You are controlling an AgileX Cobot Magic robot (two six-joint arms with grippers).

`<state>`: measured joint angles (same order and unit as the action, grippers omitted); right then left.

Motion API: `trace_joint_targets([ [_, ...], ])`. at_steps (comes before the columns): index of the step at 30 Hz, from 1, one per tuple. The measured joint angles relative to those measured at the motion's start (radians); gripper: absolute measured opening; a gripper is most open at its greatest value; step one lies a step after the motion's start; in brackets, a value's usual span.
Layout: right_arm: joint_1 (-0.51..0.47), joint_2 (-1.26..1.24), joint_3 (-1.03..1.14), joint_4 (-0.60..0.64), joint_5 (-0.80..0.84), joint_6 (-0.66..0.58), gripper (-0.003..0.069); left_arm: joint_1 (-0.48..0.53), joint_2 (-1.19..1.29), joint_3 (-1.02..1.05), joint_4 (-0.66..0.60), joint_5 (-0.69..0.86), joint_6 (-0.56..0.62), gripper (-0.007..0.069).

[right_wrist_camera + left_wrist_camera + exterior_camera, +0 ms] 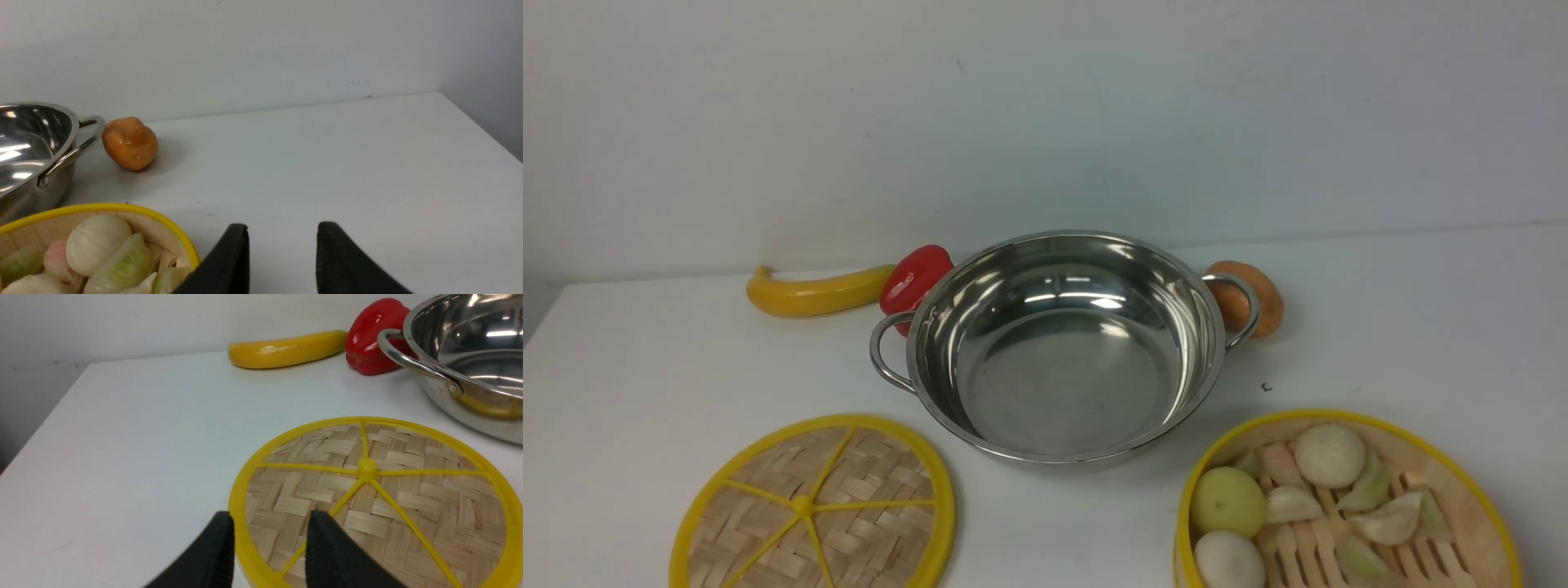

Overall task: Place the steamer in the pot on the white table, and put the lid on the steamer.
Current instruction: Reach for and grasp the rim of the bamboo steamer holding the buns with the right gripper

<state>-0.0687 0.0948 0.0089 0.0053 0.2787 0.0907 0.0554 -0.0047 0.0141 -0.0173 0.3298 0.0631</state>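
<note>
The left gripper (271, 520) has its black jaws parted, with nothing held. The near edge of the flat, round woven-bamboo lid with its thick yellow rim and spokes (367, 490) shows through the gap between them, lower down. Neither jaw touches it. The rest of the lid lies flat ahead of this gripper on the plain white table (645, 367). Past the lid stands the wide, shiny stainless-steel pot with loop handles (1062, 351), with nothing in it.

The right gripper (282, 228) is likewise spread, over bare table and holding nothing. The round bamboo steamer with a yellow rim (102, 207), carrying pale toy buns and dumplings, sits just beside it on the pot's side. It is outside the pot.
</note>
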Motion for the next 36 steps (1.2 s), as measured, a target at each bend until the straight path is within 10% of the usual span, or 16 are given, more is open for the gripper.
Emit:
trace_joint_targets([
  [36,0.01,0.002,-0.507,0.051,0.318,0.0,0.0248,0.0,0.0,0.0,0.0,0.0,0.0,0.0242],
])
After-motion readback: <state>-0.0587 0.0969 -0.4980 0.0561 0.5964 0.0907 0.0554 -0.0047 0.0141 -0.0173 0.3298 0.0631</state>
